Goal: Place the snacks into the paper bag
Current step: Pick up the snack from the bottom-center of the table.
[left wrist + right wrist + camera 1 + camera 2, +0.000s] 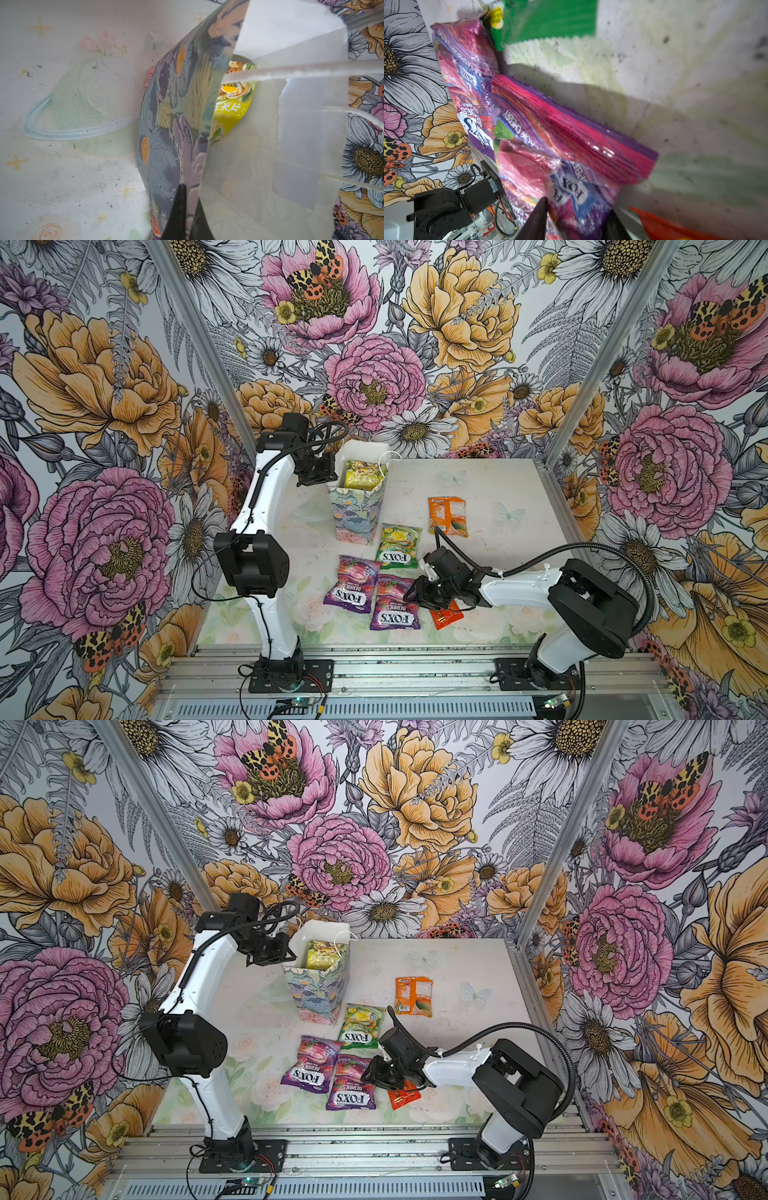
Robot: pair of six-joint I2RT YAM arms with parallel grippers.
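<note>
- Left gripper (332, 477) was clamped shut on the rim of the paper bag (357, 510), pinching the bag wall between its fingers and holding the mouth open; the bag stood upright near the back of the table (498, 572).
- Right gripper (411, 596) was down low at the purple packet (395, 610) nearest the front edge. In the right wrist view its fingers (537, 218) stood apart on either side of that packet's end, but whether they had pinched it could not be told.
- Done, as far as could be seen: one yellow packet (360, 475) stood inside the bag, its top showing just under the rim. Anything beneath it was hidden.
- Left to do: five packets lay flat on the table.
- The other purple packet (352, 585) lay just beside the first one.
- The green packet (398, 546) lay close to the foot of the bag.
- The orange packet (448, 516) lay further back, apart from the rest.
- The small red packet (446, 616) lay partly under the right gripper.
- By that count the job looked well short of halfway, with the purple packet at the front likely the next one to go in.
</note>
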